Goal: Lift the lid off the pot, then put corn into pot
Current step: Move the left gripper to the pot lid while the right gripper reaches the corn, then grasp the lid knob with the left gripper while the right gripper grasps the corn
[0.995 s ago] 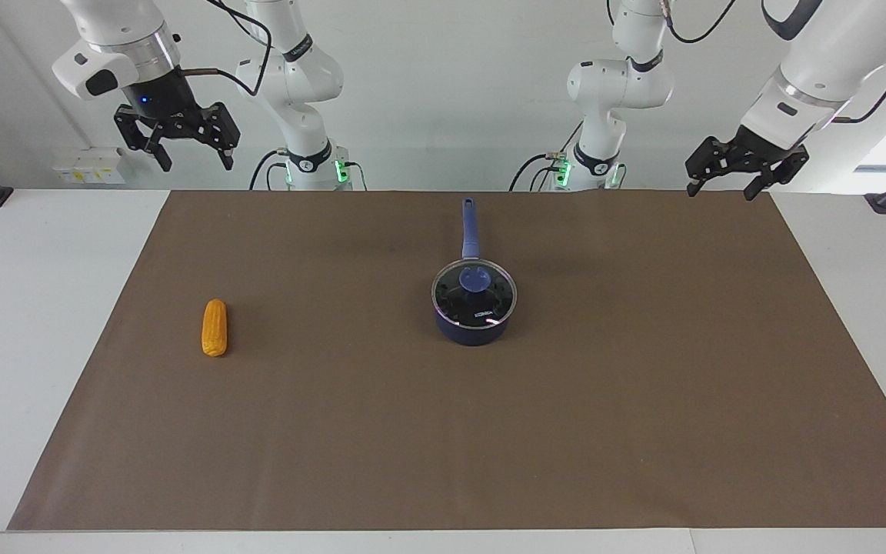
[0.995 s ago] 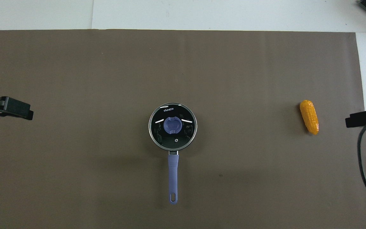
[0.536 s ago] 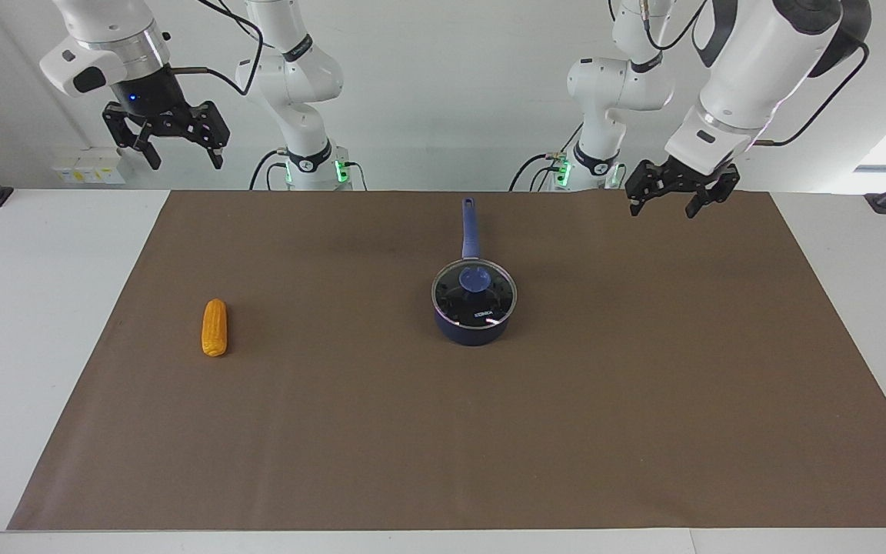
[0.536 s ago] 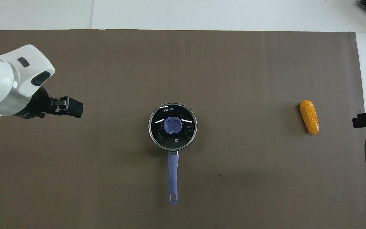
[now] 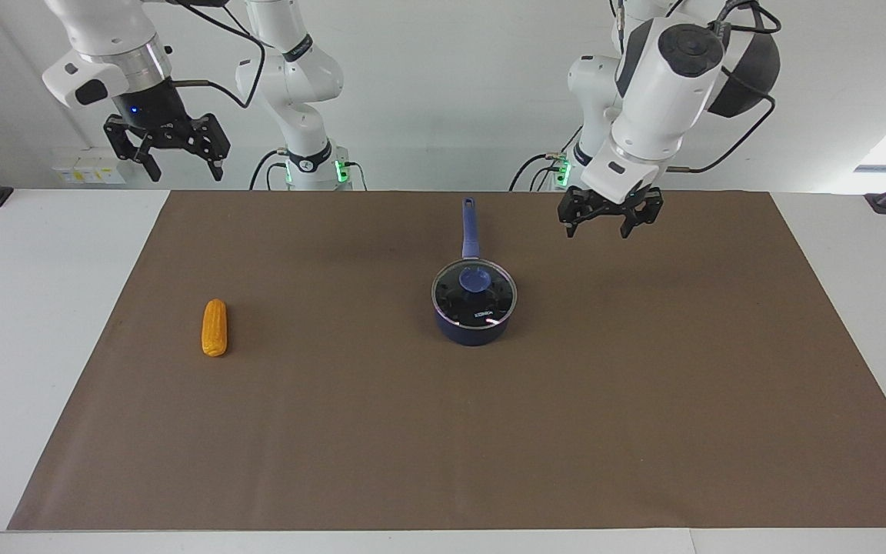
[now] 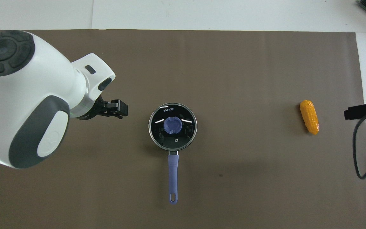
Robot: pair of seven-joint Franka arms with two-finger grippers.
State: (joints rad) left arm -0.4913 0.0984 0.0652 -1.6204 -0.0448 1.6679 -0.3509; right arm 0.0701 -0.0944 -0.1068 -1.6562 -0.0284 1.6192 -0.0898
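Observation:
The navy pot (image 5: 472, 331) stands mid-table with its long blue handle (image 5: 471, 227) pointing toward the robots. The glass lid (image 5: 493, 298) with its blue knob (image 5: 475, 278) sits on the pot. In the overhead view the lid (image 6: 186, 127) covers the pot's mouth above the handle (image 6: 172, 175). The corn (image 5: 214, 328) lies toward the right arm's end, also in the overhead view (image 6: 309, 116). My left gripper (image 5: 604, 228) hangs open and empty in the air beside the pot, toward the left arm's end (image 6: 119, 108). My right gripper (image 5: 180, 165) is open, high over the right arm's end of the table.
A brown mat (image 5: 443, 431) covers most of the white table (image 5: 28, 308). The left arm's large white wrist (image 6: 27, 95) blocks part of the overhead view. A black cable (image 6: 359, 149) hangs by the right gripper, whose tip shows at the overhead view's edge (image 6: 357, 112).
My left arm has swung in from the table's end toward the pot and come lower. My right gripper has shifted only slightly. Pot, lid and corn have not moved.

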